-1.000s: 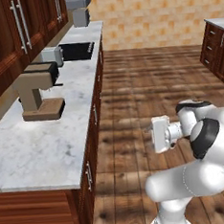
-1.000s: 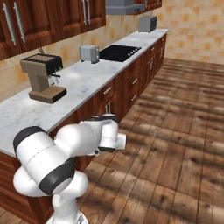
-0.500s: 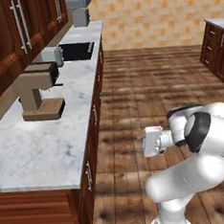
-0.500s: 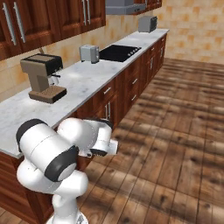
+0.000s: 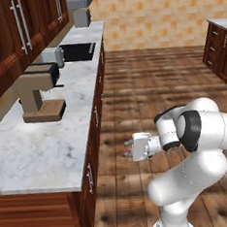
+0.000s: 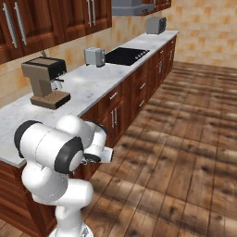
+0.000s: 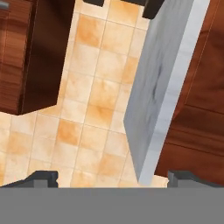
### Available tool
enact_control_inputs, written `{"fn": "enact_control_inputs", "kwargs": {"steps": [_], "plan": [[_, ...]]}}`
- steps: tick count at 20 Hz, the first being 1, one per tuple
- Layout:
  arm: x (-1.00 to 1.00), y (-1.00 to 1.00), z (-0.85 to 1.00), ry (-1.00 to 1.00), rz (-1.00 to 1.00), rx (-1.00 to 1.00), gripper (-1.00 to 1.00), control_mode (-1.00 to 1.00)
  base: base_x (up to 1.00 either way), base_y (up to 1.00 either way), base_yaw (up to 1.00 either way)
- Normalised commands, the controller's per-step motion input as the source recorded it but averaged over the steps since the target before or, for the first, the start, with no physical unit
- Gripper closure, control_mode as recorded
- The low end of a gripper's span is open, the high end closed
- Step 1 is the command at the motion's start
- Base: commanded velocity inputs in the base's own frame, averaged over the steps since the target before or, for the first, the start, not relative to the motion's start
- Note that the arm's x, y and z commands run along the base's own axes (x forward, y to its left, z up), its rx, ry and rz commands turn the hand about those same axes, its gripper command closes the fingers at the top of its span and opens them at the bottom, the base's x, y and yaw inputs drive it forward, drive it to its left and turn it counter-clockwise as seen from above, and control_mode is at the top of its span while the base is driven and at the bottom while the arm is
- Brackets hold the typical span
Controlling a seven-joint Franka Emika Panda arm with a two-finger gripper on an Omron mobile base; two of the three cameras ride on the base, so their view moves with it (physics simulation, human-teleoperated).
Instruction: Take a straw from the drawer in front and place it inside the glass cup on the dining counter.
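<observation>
A white robot arm stands on a wooden floor beside a long marble worktop that runs from 7 o'clock up to 12 o'clock in the left base view. Its gripper points sideways toward the cabinet fronts below the worktop, near them but not touching, with nothing between its fingers. In the hand view the two dark fingertips sit at 7 and 5 o'clock, far apart, so the jaws stand wide. On the worktop, a brown coffee machine sits at 9 o'clock, a toaster beyond it, then a black cooktop. The cabinet drawers are all closed. I cannot tell where the straw lies.
</observation>
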Motion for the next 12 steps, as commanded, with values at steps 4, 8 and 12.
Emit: {"fn": "enact_control_inputs", "kwargs": {"steps": [4, 8, 12], "plan": [[0.36, 0.32, -0.18, 0.00, -0.03, 0.00, -1.00, -1.00, 0.00, 0.00, 0.00], [0.37, 0.24, -0.25, 0.00, -0.03, 0.00, -1.00, -1.00, 0.00, 0.00, 0.00], [0.38, 0.16, -0.30, 0.00, -0.03, 0.00, -1.00, -1.00, 0.00, 0.00, 0.00]]}}
